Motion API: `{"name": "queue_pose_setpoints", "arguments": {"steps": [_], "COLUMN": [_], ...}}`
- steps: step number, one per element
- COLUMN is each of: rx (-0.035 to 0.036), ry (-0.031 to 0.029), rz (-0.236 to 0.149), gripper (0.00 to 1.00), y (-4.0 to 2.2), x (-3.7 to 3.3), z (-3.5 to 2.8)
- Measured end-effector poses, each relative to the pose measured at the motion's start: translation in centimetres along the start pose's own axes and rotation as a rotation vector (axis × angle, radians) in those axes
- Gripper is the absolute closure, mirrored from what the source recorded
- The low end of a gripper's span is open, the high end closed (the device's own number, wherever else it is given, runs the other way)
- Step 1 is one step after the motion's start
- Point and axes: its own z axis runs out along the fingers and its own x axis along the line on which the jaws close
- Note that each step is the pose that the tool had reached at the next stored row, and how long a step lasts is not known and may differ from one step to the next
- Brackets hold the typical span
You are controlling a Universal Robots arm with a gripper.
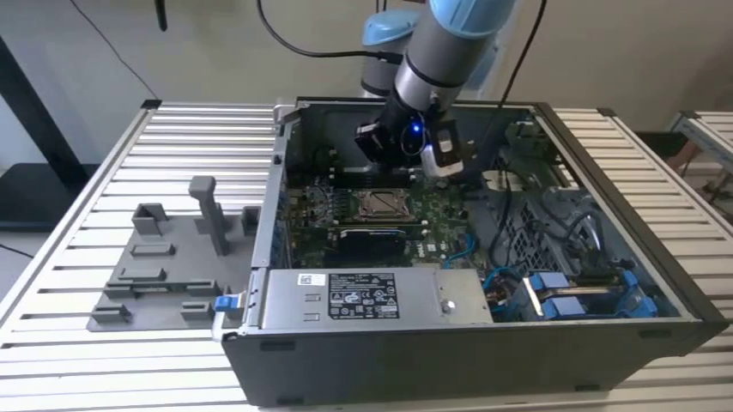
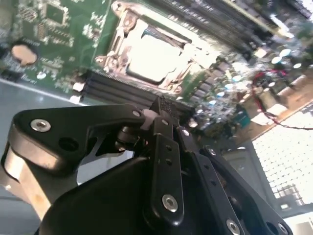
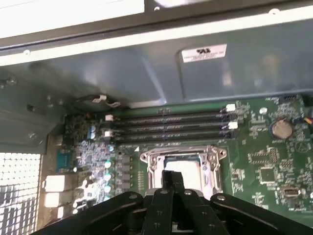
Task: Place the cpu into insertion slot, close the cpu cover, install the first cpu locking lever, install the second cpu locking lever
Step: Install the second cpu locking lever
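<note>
Clenched black fingers (image 2: 164, 110) poised above the cpu (image 2: 152, 58) inside its closed cpu cover (image 2: 128, 22).

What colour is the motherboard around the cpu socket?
Green, with small silver components; the motherboard shows best in the first wrist view.

Open room above socket (image 1: 380, 204), case walls (image 1: 278, 184) around

A slatted white metal table (image 1: 172, 137) carries an open dark computer case (image 1: 481, 343) toward the exterior view's right. Just beside the case, on the exterior view's left, a flat grey fixture plate (image 1: 154, 283) with upright blocks lies on the slats.
</note>
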Motion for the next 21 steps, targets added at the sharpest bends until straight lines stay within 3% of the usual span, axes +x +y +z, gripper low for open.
{"name": "queue_pose_setpoints", "arguments": {"steps": [5, 8, 10, 13, 21], "rx": [0.0062, 0.0099, 0.0132, 0.0167, 0.0187], "ry": [0.0132, 0.0274, 0.0335, 0.0498, 0.0499], "rz": [0.006, 0.011, 0.014, 0.019, 0.019], "gripper": [0.89, 0.89, 0.89, 0.89, 0.89], "y": [-1.34, -2.18, -2.71, -3.47, -3.10], "x": [-0.11, -0.16, -0.20, -0.35, -0.28], "z": [-0.39, -0.68, -0.84, -1.08, -0.59]}}
